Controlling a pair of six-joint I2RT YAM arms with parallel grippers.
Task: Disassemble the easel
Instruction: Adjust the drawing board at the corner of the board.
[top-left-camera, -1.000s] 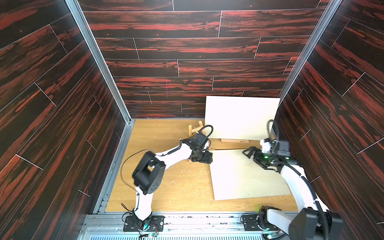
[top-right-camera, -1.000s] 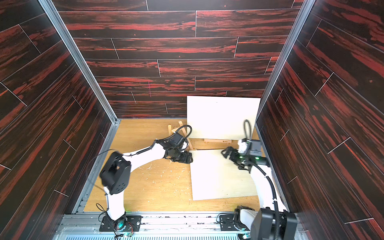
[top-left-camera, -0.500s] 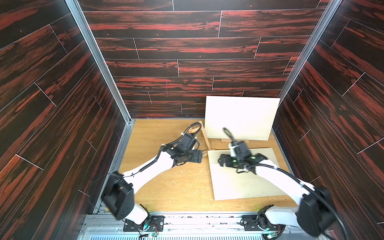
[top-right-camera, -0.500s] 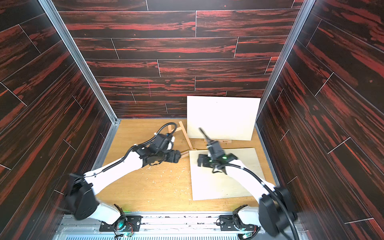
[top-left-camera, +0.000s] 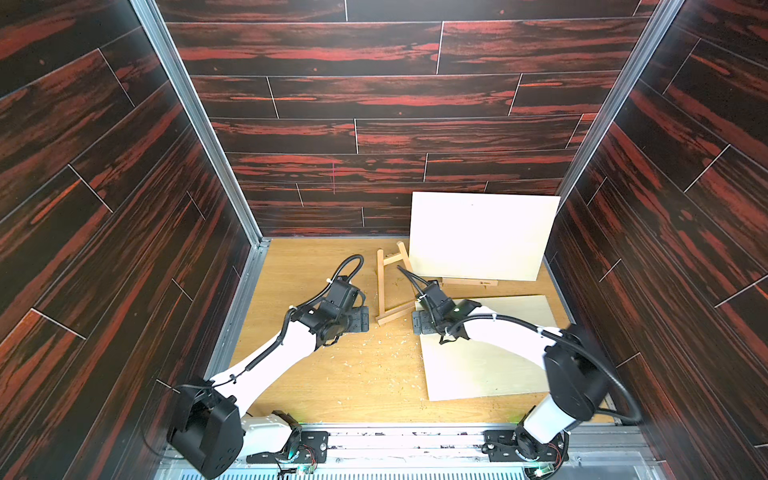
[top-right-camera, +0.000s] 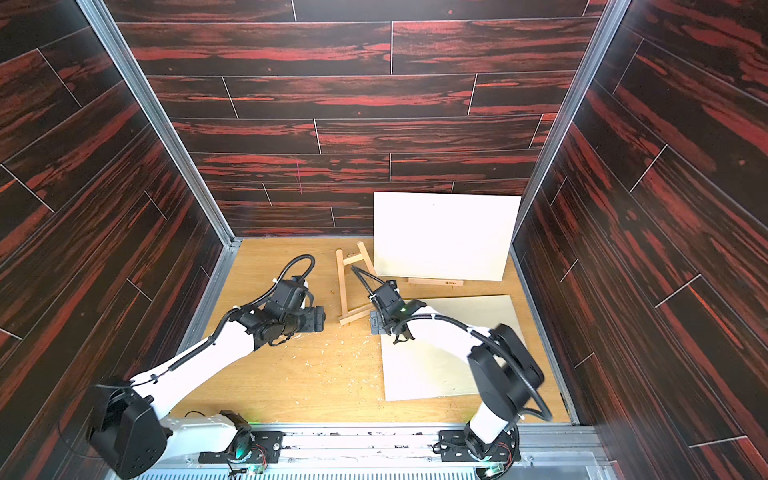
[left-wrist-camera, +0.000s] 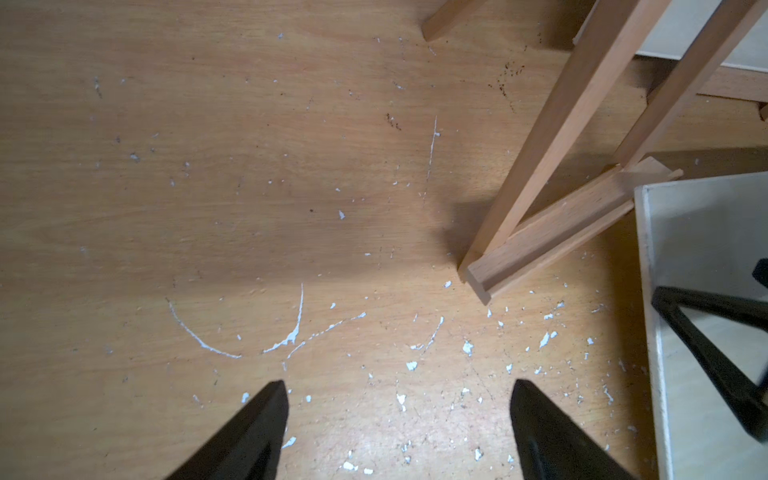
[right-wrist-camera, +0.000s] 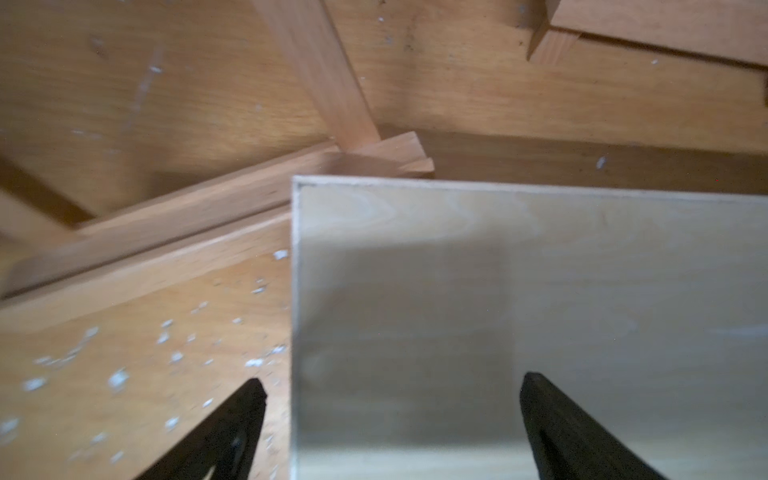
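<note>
Left tool (left-wrist-camera: 399, 390) stands wide open and empty over bare desk (left-wrist-camera: 208, 187), just beside the easel (left-wrist-camera: 552, 232). Right tool (right-wrist-camera: 392, 382), equally wide and empty, straddles the flat board (right-wrist-camera: 540, 311) corner.

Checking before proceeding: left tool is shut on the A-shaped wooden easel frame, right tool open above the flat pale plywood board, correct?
No: the left tool is open, clear of the A-shaped wooden easel frame, per the left wrist view. Rest holds.
</note>
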